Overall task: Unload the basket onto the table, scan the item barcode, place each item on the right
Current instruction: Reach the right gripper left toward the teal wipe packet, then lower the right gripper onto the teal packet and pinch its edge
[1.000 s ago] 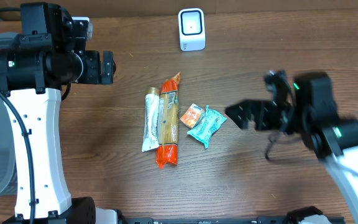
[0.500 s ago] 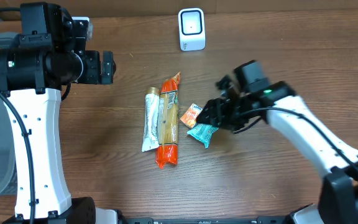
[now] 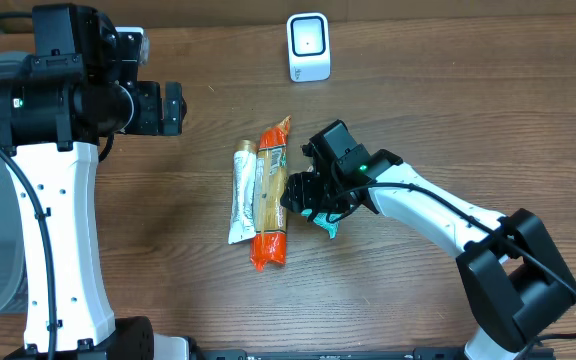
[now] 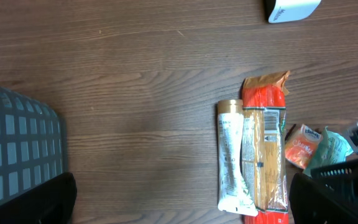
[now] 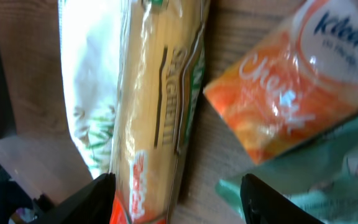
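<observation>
Overhead, the right gripper (image 3: 303,197) is hanging over the right edge of the pile, just beside the spaghetti (image 3: 270,195), whose long axis is pointing toward the scanner (image 3: 308,47) well beyond. The left gripper (image 3: 173,108) is standing well apart. From the left wrist, its fingers (image 4: 36,202) are gaping wide on nothing, with the orange packet (image 4: 299,151) lying just right of the spaghetti (image 4: 263,155). From the right wrist, the fingers (image 5: 92,202) are standing part-spread and clamping nothing, with the orange packet (image 5: 291,106) lying ahead, toward the right finger.
</observation>
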